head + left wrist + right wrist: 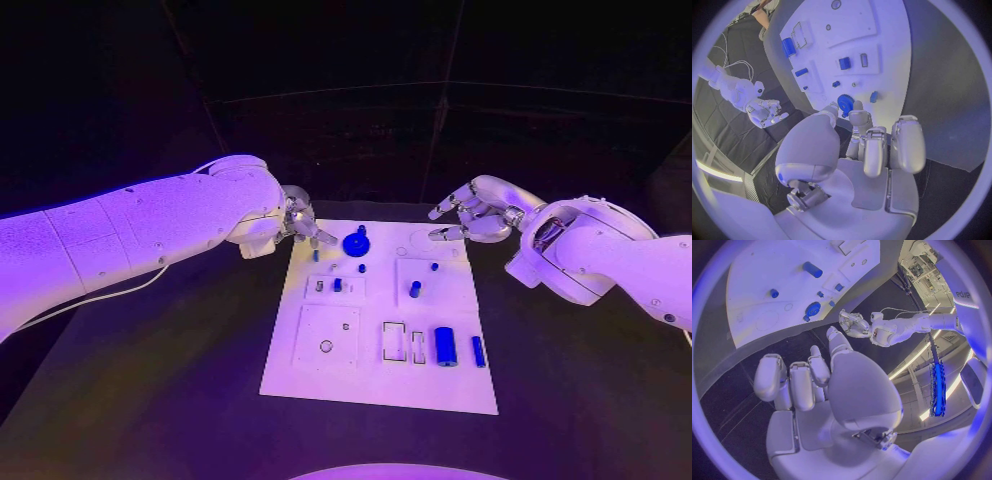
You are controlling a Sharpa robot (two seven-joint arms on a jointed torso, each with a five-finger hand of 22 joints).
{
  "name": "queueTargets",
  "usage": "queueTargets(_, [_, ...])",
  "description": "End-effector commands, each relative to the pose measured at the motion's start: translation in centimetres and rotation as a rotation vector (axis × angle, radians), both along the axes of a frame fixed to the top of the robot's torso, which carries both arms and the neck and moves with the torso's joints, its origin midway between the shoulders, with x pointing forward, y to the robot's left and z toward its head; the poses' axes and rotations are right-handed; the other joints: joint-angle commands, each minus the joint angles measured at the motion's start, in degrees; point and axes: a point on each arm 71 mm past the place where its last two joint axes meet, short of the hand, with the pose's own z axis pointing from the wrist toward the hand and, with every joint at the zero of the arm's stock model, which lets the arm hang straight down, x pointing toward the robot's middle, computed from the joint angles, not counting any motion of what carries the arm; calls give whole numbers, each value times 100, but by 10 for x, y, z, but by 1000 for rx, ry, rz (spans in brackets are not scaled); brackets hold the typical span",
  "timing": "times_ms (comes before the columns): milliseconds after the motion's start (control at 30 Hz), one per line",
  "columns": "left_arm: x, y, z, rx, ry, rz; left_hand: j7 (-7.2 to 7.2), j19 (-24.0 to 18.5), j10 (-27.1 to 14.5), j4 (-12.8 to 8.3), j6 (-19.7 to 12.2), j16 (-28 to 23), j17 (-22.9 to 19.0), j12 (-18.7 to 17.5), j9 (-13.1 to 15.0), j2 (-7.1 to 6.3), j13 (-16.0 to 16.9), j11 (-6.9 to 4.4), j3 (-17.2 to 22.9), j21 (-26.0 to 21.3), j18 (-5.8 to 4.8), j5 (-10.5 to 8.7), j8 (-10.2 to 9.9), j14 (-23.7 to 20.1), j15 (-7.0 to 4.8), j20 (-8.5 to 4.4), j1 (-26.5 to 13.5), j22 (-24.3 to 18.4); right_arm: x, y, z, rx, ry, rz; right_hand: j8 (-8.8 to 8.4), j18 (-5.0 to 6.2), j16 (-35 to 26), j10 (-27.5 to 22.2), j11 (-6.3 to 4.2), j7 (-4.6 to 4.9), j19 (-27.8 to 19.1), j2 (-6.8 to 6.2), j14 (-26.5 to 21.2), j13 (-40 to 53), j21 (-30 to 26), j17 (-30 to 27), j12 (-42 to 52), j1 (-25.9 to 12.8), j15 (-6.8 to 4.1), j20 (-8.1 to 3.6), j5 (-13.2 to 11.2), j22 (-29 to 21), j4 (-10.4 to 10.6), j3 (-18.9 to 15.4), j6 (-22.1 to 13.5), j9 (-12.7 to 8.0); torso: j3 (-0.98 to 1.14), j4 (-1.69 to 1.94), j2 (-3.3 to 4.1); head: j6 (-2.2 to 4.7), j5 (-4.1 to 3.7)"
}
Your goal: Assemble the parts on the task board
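The white task board [378, 385] lies in the middle of the table. At its far end stand a round blue knob part [356, 241], a small blue piece [315, 255] and other small blue parts [415, 289]. A blue cylinder [446, 346] and a thin blue bar [477, 351] lie near the front right. My left hand [299, 228] hovers at the board's far left corner with its fingers apart, just short of the knob part [845, 103], holding nothing. My right hand [469, 215] hangs over the far right corner, fingers spread and empty.
The board carries raised white blocks [329, 335] and rectangular slots [394, 341]. Black table [173, 380] surrounds it on all sides. A white cable [108, 290] trails under my left arm.
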Motion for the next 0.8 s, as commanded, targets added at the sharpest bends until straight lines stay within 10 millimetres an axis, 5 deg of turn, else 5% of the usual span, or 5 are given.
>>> queueTargets(33, [2, 3, -5, 49, 71, -24, 5, -29, -56, -1, -24, 18, 1509, -30, -43, 19, -40, -3, -51, -31, -10, 9, -45, 592, 53, 14, 72, -21, 0, 1, 1, -2, -6, 8, 24, 96, -26, -19, -3, 5, -35, -3, 220, -6, -23, -4, -27, -69, -42, 3, -15, -6, 15, -26, 45, -1, -14, 1, 4, 7, 6])
queueTargets(800, [26, 3, -28, 79, 83, -16, 11, -10, -41, -3, 49, 18, 1509, 10, -138, 129, -24, 5, -178, -15, -15, 11, -87, 592, 67, 37, 168, 15, -1, 10, 2, 4, -8, 25, 24, 97, -28, -24, -4, 5, -37, 3, 221, -14, -27, -4, -35, -75, -42, 3, -18, -11, 27, -35, 42, -2, -7, -10, 6, 3, 44])
